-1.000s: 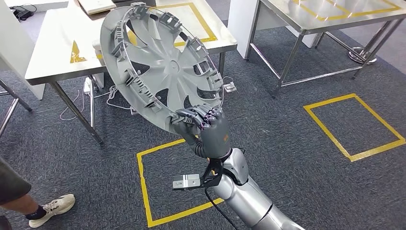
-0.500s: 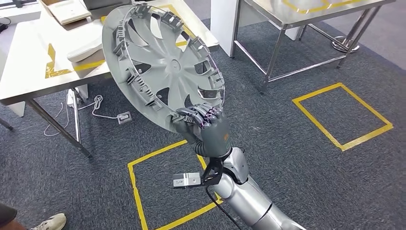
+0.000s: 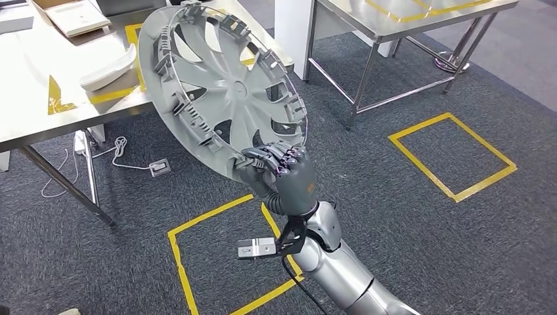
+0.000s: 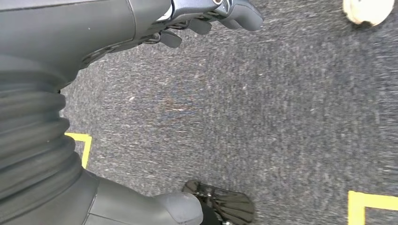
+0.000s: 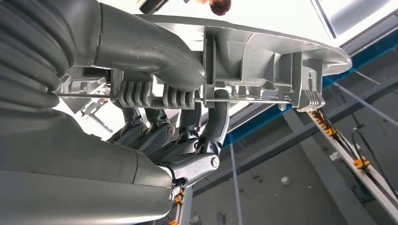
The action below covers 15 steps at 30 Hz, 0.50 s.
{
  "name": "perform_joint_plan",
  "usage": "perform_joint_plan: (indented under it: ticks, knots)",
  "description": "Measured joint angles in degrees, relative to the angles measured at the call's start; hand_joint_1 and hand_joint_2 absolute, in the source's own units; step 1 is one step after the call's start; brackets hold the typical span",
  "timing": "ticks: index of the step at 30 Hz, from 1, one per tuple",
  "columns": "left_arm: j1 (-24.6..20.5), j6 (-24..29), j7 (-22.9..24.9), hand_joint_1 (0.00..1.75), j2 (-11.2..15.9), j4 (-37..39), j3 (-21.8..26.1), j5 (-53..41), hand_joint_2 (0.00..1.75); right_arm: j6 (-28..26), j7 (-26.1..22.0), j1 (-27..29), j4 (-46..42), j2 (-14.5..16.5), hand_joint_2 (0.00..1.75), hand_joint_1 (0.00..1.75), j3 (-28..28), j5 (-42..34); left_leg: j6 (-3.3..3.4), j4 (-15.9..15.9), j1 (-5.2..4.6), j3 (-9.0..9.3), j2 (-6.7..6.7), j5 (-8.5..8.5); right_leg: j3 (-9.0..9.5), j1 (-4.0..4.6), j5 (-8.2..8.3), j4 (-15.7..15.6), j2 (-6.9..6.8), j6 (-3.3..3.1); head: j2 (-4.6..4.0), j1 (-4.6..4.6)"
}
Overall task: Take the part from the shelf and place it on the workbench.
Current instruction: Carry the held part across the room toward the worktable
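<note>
Grey wheel cover [image 3: 223, 92], matte, with a thin silver wire ring around its rim. Dark grey right hand [image 3: 279, 172] on it, purple touches at the fingers, silver arm [image 3: 341, 272] below. Speckled dark grey carpet [image 3: 407, 216] carries yellow tape squares [image 3: 453, 154]. Pale cream workbench [image 3: 39, 98] top, yellow markings on it too.
</note>
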Motion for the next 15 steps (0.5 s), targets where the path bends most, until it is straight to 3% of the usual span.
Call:
perform_joint_plan:
  ticks: [2,5,7,10,11,12,13,15]
  knots:
    - [-0.09,-0.02,-0.15,0.0,-0.04,-0.01,0.0,0.09,1.75,0.26,-0.66,-0.09,0.01,-0.02,1.75,1.75,0.01,-0.28,-0.57,-0.06,-0.17,0.3,0.07,-0.63,2.36,0.37,1.23,-4.93,-0.13,-0.6,0.0,-0.11]
    - [-0.19,-0.01,-0.14,0.0,-0.04,-0.02,0.0,0.19,1.75,0.94,-1.98,-0.13,0.01,-0.07,1.75,1.75,0.06,-0.87,-1.54,-0.41,-0.25,0.77,0.28,-1.15,3.01,0.34,0.57,-5.64,0.02,-1.42,0.0,-0.19]
    - [-0.29,0.05,0.05,0.0,-0.04,-0.03,0.0,0.09,1.75,1.1,-2.48,-0.13,0.0,-0.07,1.75,1.75,0.18,-1.02,-2.15,2.0,-0.25,-0.04,0.46,-2.44,3.74,-0.02,0.34,-6.08,-0.04,-2.12,0.0,-0.32]
    - [-0.26,0.03,0.31,0.0,0.0,-0.03,0.0,-0.42,1.75,1.1,-3.08,-0.09,-0.03,-0.04,1.75,1.75,0.53,-0.73,-2.77,12.9,-0.1,-6.32,0.56,-6.58,4.72,-0.1,-0.44,-6.19,-0.21,-2.76,0.0,-0.44]
    - [-0.19,-0.1,0.35,0.0,0.03,-0.03,0.0,-0.69,1.75,1.1,-3.26,-0.02,-0.1,-0.04,1.75,1.75,0.78,-0.33,-2.89,15.6,-0.06,-8.28,0.57,-6.83,5.12,-0.11,-0.78,-6.18,-0.17,-2.78,0.0,-0.44]
    - [-0.12,-0.28,0.38,0.0,0.06,-0.03,0.0,-1.02,1.75,1.11,-3.38,0.09,-0.25,-0.04,1.75,1.75,1.11,0.3,-2.95,16.15,-0.02,-9.25,0.59,-5.75,5.62,-0.13,-1.17,-6.18,-0.09,-2.72,0.0,-0.45]
    - [-0.07,-0.5,0.41,0.0,0.1,-0.03,-0.01,-1.35,1.75,1.08,-3.45,0.2,-0.46,-0.04,1.75,1.75,1.5,1.2,-2.96,14.42,0.03,-9.11,0.62,-3.55,6.22,-0.17,-1.6,-6.16,0.0,-2.61,0.0,-0.44]
    - [-0.05,-0.81,0.51,0.0,0.19,-0.02,-0.02,-1.91,1.75,0.72,-3.27,0.35,-0.98,-0.04,1.75,1.75,2.44,3.74,-2.85,6.9,0.09,-6.6,0.76,1.8,7.37,-0.21,-2.59,-6.07,0.14,-2.18,0.0,-0.49]
